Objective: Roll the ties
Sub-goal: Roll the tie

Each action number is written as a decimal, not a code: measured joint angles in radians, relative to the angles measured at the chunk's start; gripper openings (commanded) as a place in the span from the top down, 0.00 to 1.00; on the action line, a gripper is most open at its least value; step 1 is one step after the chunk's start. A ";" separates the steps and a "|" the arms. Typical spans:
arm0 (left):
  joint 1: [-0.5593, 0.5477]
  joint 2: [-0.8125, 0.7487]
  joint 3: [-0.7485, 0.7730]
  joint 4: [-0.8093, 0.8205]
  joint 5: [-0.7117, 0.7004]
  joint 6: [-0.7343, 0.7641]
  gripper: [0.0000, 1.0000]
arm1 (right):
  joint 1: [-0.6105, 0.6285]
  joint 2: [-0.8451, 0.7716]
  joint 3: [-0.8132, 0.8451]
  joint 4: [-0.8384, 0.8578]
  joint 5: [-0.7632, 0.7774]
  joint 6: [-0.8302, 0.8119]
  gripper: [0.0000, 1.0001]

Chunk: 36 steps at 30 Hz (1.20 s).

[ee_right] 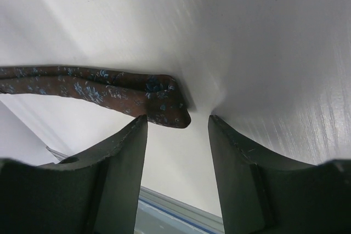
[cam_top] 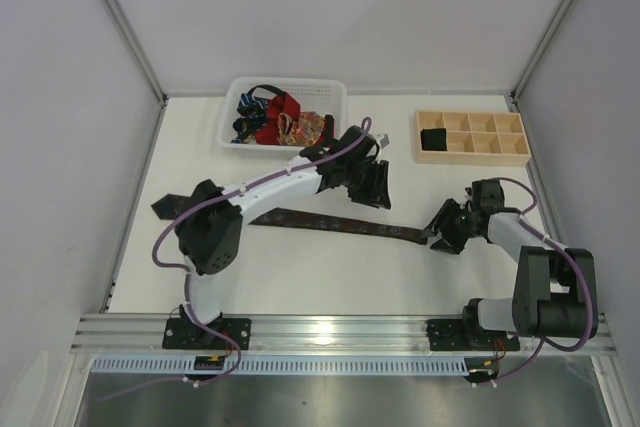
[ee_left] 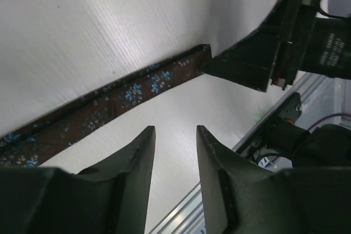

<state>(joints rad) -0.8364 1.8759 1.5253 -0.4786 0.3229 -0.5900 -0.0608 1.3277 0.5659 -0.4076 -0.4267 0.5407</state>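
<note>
Fingers of my left tool (ee_left: 174, 132) and my right tool (ee_right: 176, 121) stand apart; brown tie (cam_top: 335, 224) lies left-to-right on worktop (cam_top: 300, 267); basket (cam_top: 330, 87) holds other ties (cam_top: 280, 125).

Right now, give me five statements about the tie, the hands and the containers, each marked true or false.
1. The brown tie lies stretched out flat on the table. True.
2. The right hand is shut on the tie's end. False: its fingers are apart, and the end lies ungripped at the gap.
3. The white basket holds other ties. True.
4. Every compartment of the wooden tray is empty. False: a dark item sits in a compartment at its left end.
5. The left hand grips the tie's middle. False: it is open and holds nothing.
</note>
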 measured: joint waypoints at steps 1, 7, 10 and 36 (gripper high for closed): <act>-0.004 0.036 0.039 -0.025 -0.014 -0.003 0.66 | -0.002 0.004 0.000 0.005 -0.003 -0.002 0.46; -0.042 0.196 0.177 -0.133 -0.047 -0.020 1.00 | -0.035 0.019 0.003 0.013 -0.027 -0.014 0.49; -0.060 0.235 0.186 -0.145 -0.029 -0.024 1.00 | -0.051 0.045 0.014 0.013 -0.054 -0.026 0.50; -0.068 0.433 0.344 -0.168 0.048 -0.071 1.00 | -0.057 0.175 0.071 0.038 -0.202 -0.133 0.53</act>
<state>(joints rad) -0.9039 2.3089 1.8690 -0.6464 0.3714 -0.6605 -0.1181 1.5028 0.6365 -0.3698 -0.6285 0.4076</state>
